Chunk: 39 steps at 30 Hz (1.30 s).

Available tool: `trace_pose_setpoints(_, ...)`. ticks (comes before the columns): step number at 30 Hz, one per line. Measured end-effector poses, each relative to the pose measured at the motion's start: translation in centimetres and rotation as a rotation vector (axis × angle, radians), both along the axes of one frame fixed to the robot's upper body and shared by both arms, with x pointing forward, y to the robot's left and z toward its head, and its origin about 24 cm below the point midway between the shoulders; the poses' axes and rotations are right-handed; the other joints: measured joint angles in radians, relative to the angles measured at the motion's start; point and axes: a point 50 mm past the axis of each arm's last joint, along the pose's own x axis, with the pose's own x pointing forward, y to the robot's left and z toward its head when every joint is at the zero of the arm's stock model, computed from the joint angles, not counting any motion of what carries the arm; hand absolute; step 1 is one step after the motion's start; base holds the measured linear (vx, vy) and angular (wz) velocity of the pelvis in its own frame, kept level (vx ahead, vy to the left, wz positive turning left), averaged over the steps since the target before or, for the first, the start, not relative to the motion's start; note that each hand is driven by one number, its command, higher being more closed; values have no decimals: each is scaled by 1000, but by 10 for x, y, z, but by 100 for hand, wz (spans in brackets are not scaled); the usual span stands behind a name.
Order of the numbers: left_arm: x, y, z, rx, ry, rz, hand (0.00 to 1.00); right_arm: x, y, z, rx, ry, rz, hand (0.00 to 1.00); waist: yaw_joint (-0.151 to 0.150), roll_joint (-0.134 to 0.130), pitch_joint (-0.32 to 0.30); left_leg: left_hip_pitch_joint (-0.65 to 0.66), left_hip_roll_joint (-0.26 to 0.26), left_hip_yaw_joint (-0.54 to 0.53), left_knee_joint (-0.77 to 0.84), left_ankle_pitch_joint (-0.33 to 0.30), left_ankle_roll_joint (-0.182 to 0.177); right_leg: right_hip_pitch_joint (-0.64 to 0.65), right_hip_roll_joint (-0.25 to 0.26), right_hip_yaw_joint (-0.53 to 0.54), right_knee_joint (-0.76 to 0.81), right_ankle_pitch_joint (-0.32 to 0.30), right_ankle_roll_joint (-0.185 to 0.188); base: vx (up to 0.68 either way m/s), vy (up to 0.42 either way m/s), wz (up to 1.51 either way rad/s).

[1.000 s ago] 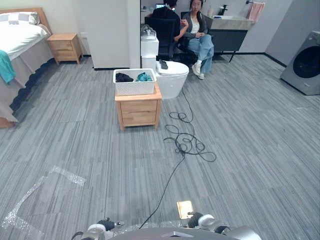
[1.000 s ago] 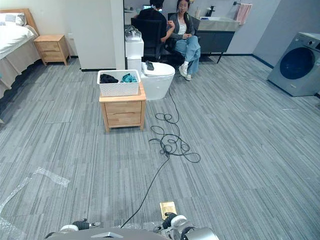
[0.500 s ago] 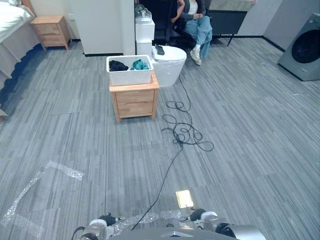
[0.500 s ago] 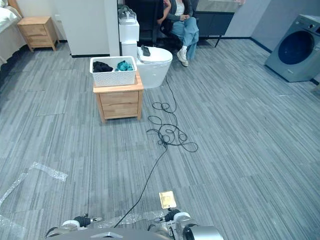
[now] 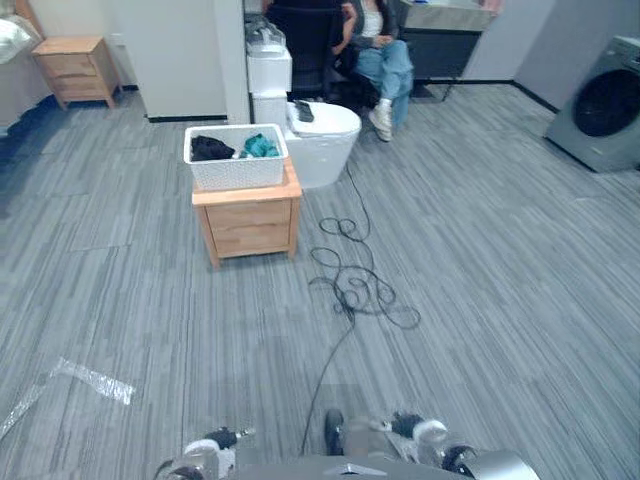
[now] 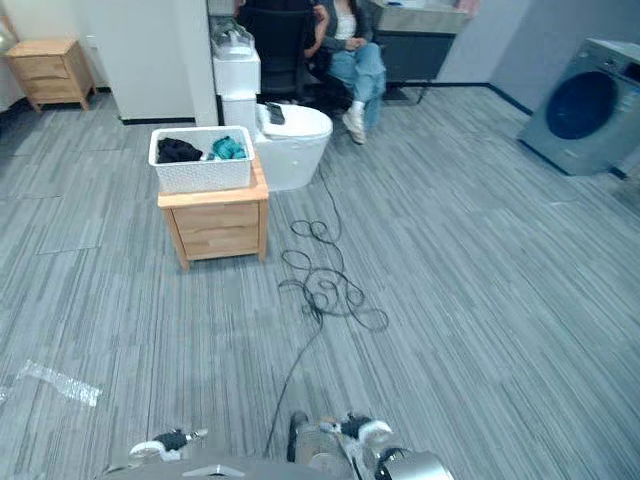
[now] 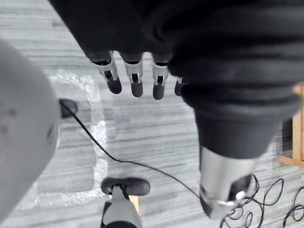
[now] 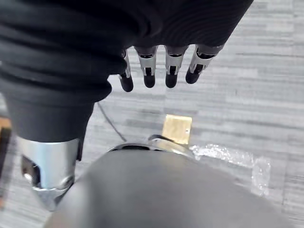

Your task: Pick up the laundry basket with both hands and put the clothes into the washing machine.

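Clothes [image 5: 262, 146], black beside teal, lay in the white perforated plastic laundry basket [image 5: 235, 170]. The basket stood on top of a small light-wood bedside cabinet [image 5: 247, 222] at about eleven o'clock from the robot, well apart from both hands. Just beside the cabinet, toward twelve o'clock, was a white ceramic toilet [image 5: 328, 140], and beyond it a seated person in blue jeans [image 5: 385, 58]. The grey front-loading washing machine [image 5: 603, 118], its round dark door closed, stood far off at about two o'clock. A crumpled strip of clear plastic film [image 5: 88, 380] lay on the grey plank floor at about nine o'clock. The left hand [image 7: 136, 78] hung over the floor with its fingers loose and straight, gripping nothing. The right hand [image 8: 149, 71] hung likewise, fingers relaxed and empty, above a small square brass floor plate [image 8: 176, 128].
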Motion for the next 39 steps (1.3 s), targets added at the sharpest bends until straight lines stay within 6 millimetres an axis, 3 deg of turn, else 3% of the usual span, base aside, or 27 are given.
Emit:
trace_pose_setpoints(1, 4, -1, 1, -10, -12, 22, 0, -4, -5, -1, 14, 4, -82, 0, 2, 9, 8, -57, 19, -14, 141, 68, 2, 31, 8, -9, 2, -8, -24, 605, -335, 60)
trace_pose_setpoints(2, 15, 1, 5, -6, -68, 41, 0, -8, -12, 0, 26, 7, -176, 0, 30, 22, 41, -136, 44, -57, 408, 124, -16, 126, 35, -4, -11, -29, -44, 673, -265, -9)
trace_pose_setpoints(3, 19, 8, 6, 11, -88, 37, 0, -6, -12, 0, 28, 6, -184, 0, 55, 24, 68, -147, 47, -64, 568, 115, -11, 220, 51, 19, -34, -33, -46, 665, -228, -49)
trace_pose_setpoints(4, 16, 18, 6, 36, -79, 28, 0, -5, -7, 0, 41, 9, -175, 0, 75, 10, 82, -150, 35, -51, 662, 105, -11, 308, 46, 39, -53, -33, -46, 724, -222, -64)
trace_pose_setpoints(5, 16, 43, 10, 98, -100, 40, 0, -4, 8, -3, 94, -2, -213, 0, 81, -36, 77, -221, 26, -11, 665, 103, -11, 435, 17, 48, -110, -33, -36, 664, -210, -43)
trace_pose_setpoints(7, 21, 55, 14, 121, -125, 63, 0, 2, 16, -2, 124, -27, -238, 0, 90, -60, 62, -304, 23, 11, 572, 101, -26, 481, 4, 42, -157, -42, -12, 601, -151, -21)
trace_pose_setpoints(9, 15, 60, 13, 126, -112, 108, 0, 27, 26, 5, 128, -87, -175, 0, 92, -49, 112, -360, -28, 1, 195, 83, -56, 598, -15, 64, -214, -66, 31, 566, 22, -30)
trace_pose_setpoints(12, -21, 66, 5, 120, -29, 252, 0, 37, 41, 8, 111, -109, -21, 0, 125, -35, 99, -356, -7, 0, -277, 157, -13, 633, -31, 134, -210, -120, 84, 505, 198, -95)
trace_pose_setpoints(14, -55, 68, 0, 125, 62, 318, 0, 47, 51, 12, 108, -136, 62, 0, 154, -29, 48, -432, 39, -10, -321, 179, -3, 631, -54, 184, -239, -237, 76, 676, 434, -122)
trace_pose_setpoints(15, -66, 70, -2, 138, 109, 321, 0, 46, 56, 12, 115, -143, 71, 0, 137, -55, 49, -473, 20, -7, -221, 290, -15, 651, -79, 206, -225, -256, 87, 729, 534, -13)
trace_pose_setpoints(17, -70, 68, -3, 145, 143, 250, 0, 32, 55, 5, 110, -81, 93, 0, 128, -59, 45, -437, 6, 23, -166, 323, -23, 629, -110, 256, -79, -156, 41, 594, 468, 16)
trace_pose_setpoints(18, -79, 66, -4, 146, 172, 218, 0, 22, 55, 1, 111, -56, 97, 0, 138, -49, 17, -405, -26, 40, -162, 314, -45, 584, -126, 307, 29, -61, 30, 744, 574, 17)
trace_pose_setpoints(19, -82, 67, -4, 158, 188, 163, 0, 11, 53, -3, 121, -36, 61, 0, 133, -59, -30, -385, -78, 45, -171, 269, -17, 523, -147, 333, 140, 101, 13, 735, 542, 26)
trace_pose_setpoints(20, -78, 68, -4, 166, 182, 129, 0, 9, 51, -3, 124, -35, 43, 0, 129, -61, -29, -359, -99, 48, -184, 256, -6, 505, -153, 329, 191, 176, -7, 502, 346, 43)
trace_pose_setpoints(21, -74, 66, -4, 167, 175, 93, 0, 3, 51, -5, 125, -19, 34, 0, 126, -63, -27, -330, -120, 47, -204, 248, 0, 482, -159, 330, 266, 180, -20, 391, 250, 33)
trace_pose_setpoints(22, -71, 67, -3, 178, 175, 39, 0, -4, 49, -8, 117, 10, 49, 0, 115, -63, -16, -228, -166, 48, -274, 240, 12, 406, -160, 334, 474, 117, -20, 361, 229, 22)
trace_pose_setpoints(24, -71, 65, -4, 181, 180, -15, 0, -8, 43, -8, 81, 30, 124, 0, 110, -53, 7, -84, -192, 75, -371, 236, 21, 335, -147, 318, 581, 1, 6, 396, 253, -11)
trace_pose_setpoints(26, -72, 65, -4, 186, 182, -32, 0, -3, 38, -6, 58, 12, 144, 0, 97, -50, 5, 3, -199, 99, -435, 242, 30, 261, -142, 272, 514, -77, 31, 324, 132, -21)
trace_pose_setpoints(28, -66, 65, -3, 190, 167, -44, 0, 2, 39, -4, 58, -5, 155, 0, 87, -53, 7, 36, -186, 98, -470, 229, 34, 192, -104, 253, 347, -126, 79, 252, -2, -4)
trace_pose_setpoints(29, -59, 65, -3, 189, 150, -49, 0, 9, 43, -2, 44, -18, 227, 0, 81, -47, 8, 43, -157, 95, -479, 217, 23, 162, -65, 234, 173, -128, 103, 168, -47, 0)
trace_pose_setpoints(30, -59, 67, -2, 195, 149, -46, 0, 15, 48, 0, 32, -35, 304, 0, 76, -51, 7, 43, -135, 88, -486, 202, -1, 156, -42, 204, -31, -83, 126, 209, -78, 2)
trace_pose_setpoints(31, -60, 68, -2, 198, 149, -43, 0, 16, 50, 0, 30, -39, 326, 0, 74, -58, 5, 41, -131, 87, -492, 199, -10, 154, -38, 190, -120, -45, 127, 303, -167, 22)
trace_pose_setpoints(32, -59, 73, -1, 205, 143, -11, 0, 14, 52, -1, 30, -35, 344, 0, 72, -89, -5, 39, -136, 69, -498, 184, -40, 133, -47, 182, -187, 59, 118, 337, -212, 37)
trace_pose_setpoints(34, -57, 75, 0, 207, 135, 32, 0, 14, 50, -1, 27, -33, 340, 0, 64, -110, -20, 43, -138, 29, -493, 179, -65, 166, -61, 133, -223, 154, 152, 358, -265, 61)
trace_pose_setpoints(35, -55, 72, -1, 199, 128, 40, 0, 16, 47, 0, 18, -39, 338, 0, 64, -91, -23, 39, -119, 18, -490, 181, -79, 181, -48, 112, -238, 157, 143, 352, -269, 73)
trace_pose_setpoints(37, -43, 62, -1, 164, 74, 100, 0, 46, 38, 17, -3, -176, 349, 0, 62, -34, -43, 0, -72, -7, -502, 177, -102, 188, -7, 59, -302, 151, 124, 299, -207, 51)
trace_pose_setpoints(39, -35, 58, 1, 153, 33, 128, 0, 73, 38, 36, -5, -319, 343, 0, 64, -12, -45, -8, -49, -21, -530, 184, -119, 188, 14, 37, -325, 147, 116, 237, -132, 25)
